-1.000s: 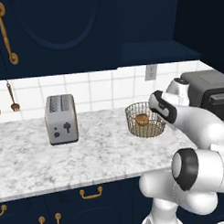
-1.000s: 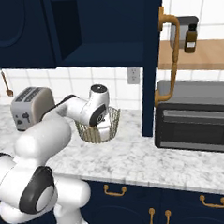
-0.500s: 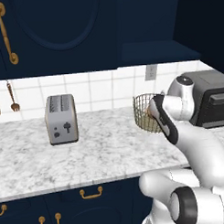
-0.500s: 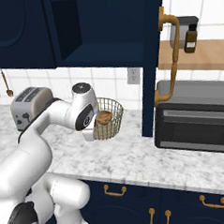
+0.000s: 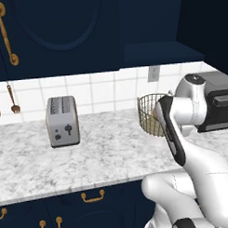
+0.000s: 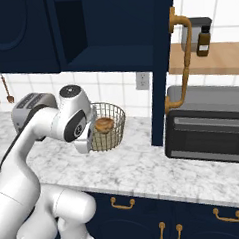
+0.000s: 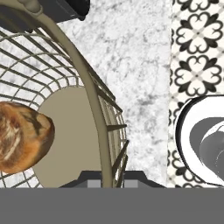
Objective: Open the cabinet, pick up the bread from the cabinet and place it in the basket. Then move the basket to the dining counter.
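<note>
In the hand view the gripper (image 7: 107,181) is sitting at six o'clock with its fingers closing on the rim of the basket (image 7: 94,105), one tip on each side of the wire. The bread (image 7: 22,136) is lying inside the basket at nine o'clock. In the right base view the basket (image 6: 114,123) is resting on the marble counter (image 6: 144,170), with the toaster oven (image 6: 207,123) at three o'clock and the open cabinet (image 6: 106,29) at twelve.

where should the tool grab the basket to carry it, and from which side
Take the basket by its thick rim, coming from above with one finger inside the mesh wall and one outside. It stands upright, open at the top, and the bread lies on its floor, clear of the rim. The tool already straddles the rim.
</note>
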Available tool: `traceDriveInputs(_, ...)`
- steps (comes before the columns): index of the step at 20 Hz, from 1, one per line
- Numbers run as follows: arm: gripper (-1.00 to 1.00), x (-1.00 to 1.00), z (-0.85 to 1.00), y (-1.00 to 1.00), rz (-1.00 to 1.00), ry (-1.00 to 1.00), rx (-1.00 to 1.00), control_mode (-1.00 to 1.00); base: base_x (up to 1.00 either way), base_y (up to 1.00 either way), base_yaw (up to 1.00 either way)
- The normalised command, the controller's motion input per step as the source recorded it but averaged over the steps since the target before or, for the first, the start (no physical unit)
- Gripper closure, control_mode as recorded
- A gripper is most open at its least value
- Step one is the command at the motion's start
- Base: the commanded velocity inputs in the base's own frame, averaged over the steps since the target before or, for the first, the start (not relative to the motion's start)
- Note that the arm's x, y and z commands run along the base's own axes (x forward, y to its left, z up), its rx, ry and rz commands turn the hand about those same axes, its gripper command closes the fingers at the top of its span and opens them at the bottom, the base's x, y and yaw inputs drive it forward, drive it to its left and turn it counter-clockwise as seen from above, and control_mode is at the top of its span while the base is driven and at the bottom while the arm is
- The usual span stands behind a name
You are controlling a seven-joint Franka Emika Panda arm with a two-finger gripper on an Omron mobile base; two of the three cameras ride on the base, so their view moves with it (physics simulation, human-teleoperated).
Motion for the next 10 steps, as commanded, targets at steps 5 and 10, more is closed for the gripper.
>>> traceDriveInputs(5,1.0,-0.07,0.0,0.0,0.0,0.0,0.0,-1.0,0.0,0.0,0.0)
traceDriveInputs(10,1.0,-0.11,0.0,0.0,0.0,0.0,0.0,-1.0,0.0,0.0,0.0)
